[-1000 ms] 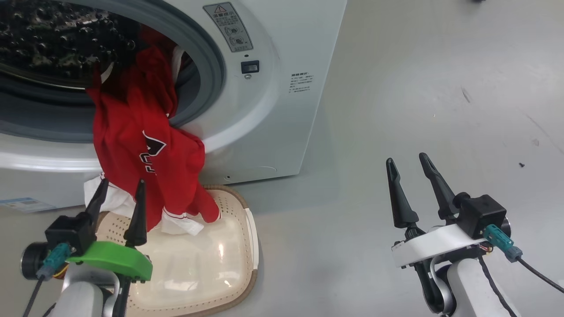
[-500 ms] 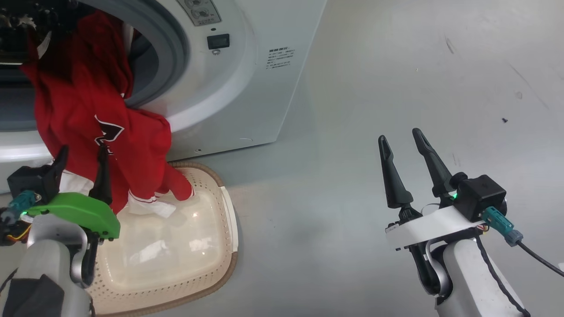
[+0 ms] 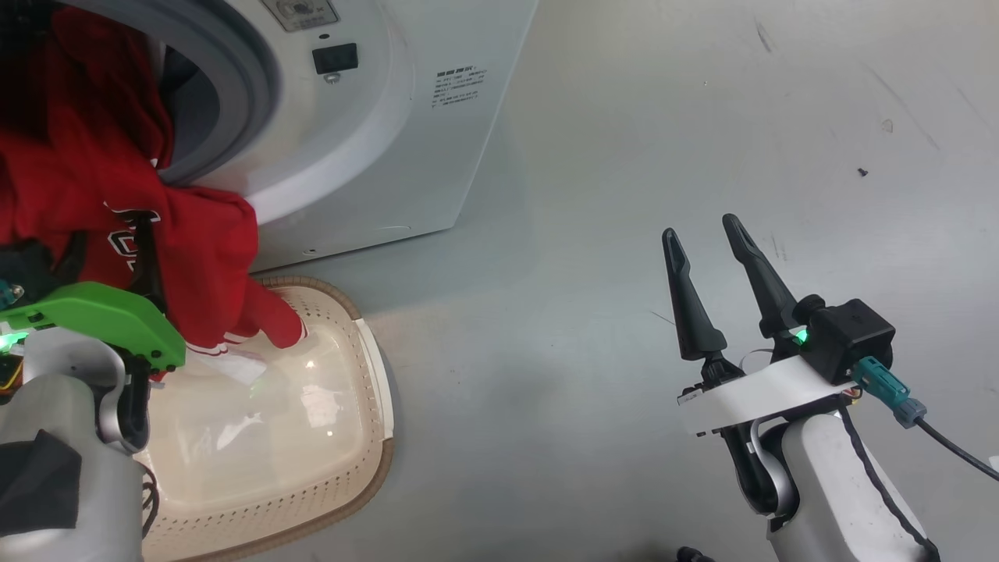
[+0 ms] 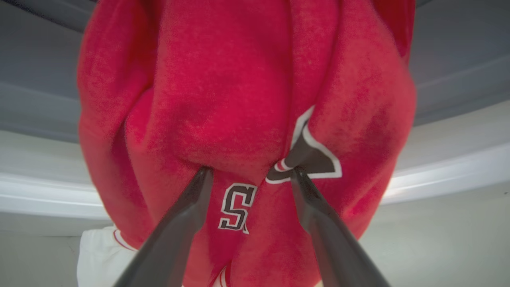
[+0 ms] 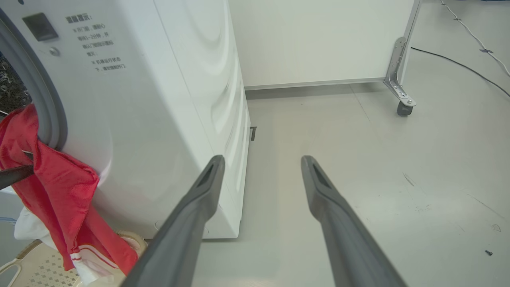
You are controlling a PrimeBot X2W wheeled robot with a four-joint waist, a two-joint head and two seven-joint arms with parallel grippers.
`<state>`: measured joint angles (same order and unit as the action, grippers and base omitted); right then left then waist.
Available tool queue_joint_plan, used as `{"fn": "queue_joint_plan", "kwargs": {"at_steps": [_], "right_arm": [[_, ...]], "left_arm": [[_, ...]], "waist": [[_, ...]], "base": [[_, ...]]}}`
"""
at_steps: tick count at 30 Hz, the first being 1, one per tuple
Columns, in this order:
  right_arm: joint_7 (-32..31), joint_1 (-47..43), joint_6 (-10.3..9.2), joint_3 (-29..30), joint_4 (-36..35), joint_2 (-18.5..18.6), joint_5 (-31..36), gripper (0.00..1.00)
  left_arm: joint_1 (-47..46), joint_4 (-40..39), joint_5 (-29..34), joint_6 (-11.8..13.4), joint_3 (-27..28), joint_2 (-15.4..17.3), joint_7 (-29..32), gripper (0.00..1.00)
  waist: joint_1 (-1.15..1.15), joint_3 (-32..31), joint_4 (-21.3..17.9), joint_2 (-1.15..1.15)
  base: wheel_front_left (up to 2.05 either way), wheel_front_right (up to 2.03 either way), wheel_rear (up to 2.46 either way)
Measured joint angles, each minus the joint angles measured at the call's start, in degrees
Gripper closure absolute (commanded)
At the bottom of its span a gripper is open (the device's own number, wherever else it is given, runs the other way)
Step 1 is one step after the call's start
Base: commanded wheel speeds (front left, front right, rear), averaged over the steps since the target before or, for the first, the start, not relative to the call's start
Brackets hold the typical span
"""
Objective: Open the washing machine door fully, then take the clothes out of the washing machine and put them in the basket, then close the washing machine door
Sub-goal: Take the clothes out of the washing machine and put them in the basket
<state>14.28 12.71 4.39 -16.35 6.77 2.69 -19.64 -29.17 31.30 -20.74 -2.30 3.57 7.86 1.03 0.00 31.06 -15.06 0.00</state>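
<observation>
Red clothes (image 3: pixel 195 234) drape out of the washing machine (image 3: pixel 367 156), their tail reaching the basket (image 3: pixel 378 390) below. Our left gripper (image 4: pixel 251 173) presses spread fingers into them, seemingly to pinch; our right gripper (image 3: pixel 700 228) hangs wide, idle.

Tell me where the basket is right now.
The basket sits on the floor at the head view's lower left, right in front of the washing machine, with the clothes hanging from the opening down into it.
</observation>
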Motion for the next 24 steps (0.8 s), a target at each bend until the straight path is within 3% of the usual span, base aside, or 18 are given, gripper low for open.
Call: {"fn": "queue_joint_plan", "kwargs": {"at_steps": [23,24], "right_arm": [[0.0,0.22,-0.46,-1.27,0.04,-0.01,0.08,0.0],[0.0,0.34,-0.52,-1.27,0.04,-0.01,0.08,0.0]], "left_arm": [[-5.81,9.39,-3.56,0.24,2.8,-1.42,-0.67,0.0],[-5.97,9.69,-3.57,0.14,2.82,-1.42,-0.68,0.15]], "waist": [[0.0,0.91,-0.23,0.0],[0.0,0.94,-0.23,0.0]], "base": [[0.0,0.0,0.0],[0.0,0.0,0.0]]}}
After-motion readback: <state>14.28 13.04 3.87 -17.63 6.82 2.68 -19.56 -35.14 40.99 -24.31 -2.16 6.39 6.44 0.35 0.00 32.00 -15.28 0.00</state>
